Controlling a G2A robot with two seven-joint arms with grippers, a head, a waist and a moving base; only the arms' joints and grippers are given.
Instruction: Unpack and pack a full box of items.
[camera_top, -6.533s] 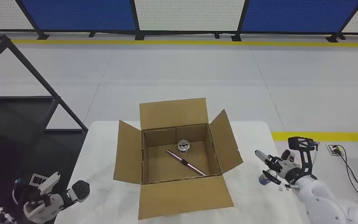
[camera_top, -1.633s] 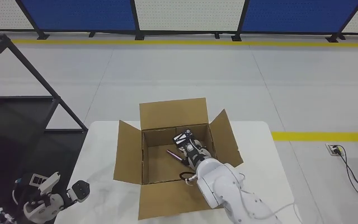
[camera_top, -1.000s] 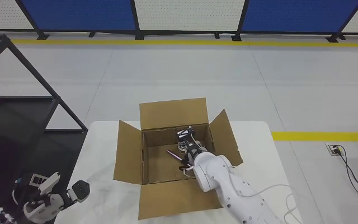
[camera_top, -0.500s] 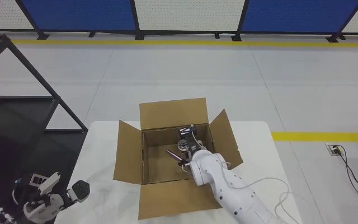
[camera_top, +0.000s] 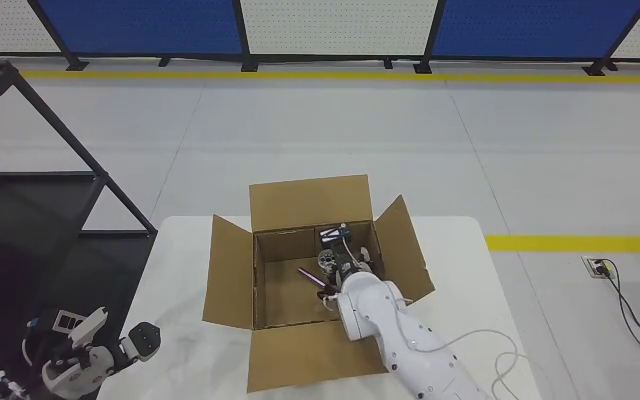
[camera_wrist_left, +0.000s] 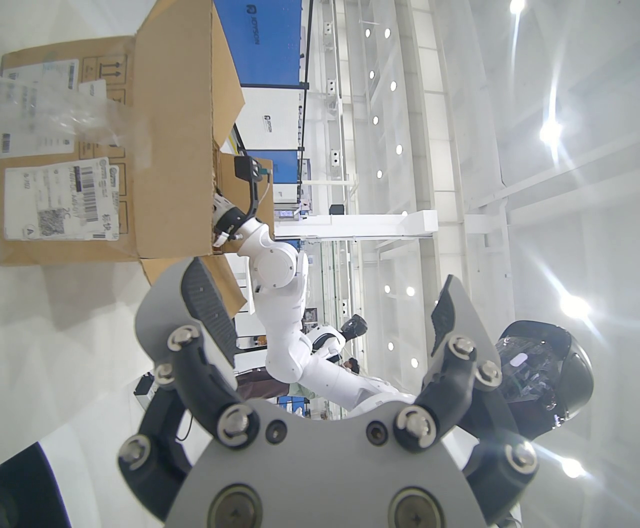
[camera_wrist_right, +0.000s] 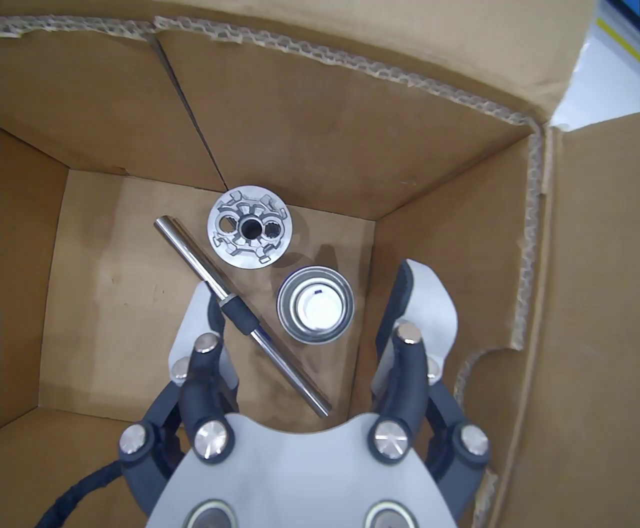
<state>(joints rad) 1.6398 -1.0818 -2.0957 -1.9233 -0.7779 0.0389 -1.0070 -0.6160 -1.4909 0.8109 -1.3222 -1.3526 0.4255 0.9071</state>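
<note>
Inside the cardboard box (camera_wrist_right: 350, 135), the right hand (camera_wrist_right: 305, 285) hangs open above a metal can (camera_wrist_right: 316, 305), steel rod (camera_wrist_right: 240, 310) and slotted disc (camera_wrist_right: 249, 233). The left hand (camera_wrist_left: 320, 280), open, sits well outside it.

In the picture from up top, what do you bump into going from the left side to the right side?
left gripper → box's left flap → metal rod → right gripper → box's right flap

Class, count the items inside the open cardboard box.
3: a slotted metal disc near the box's far wall, a metal rod diagonally beside it, a round can next to both. Others may be hidden.
</note>
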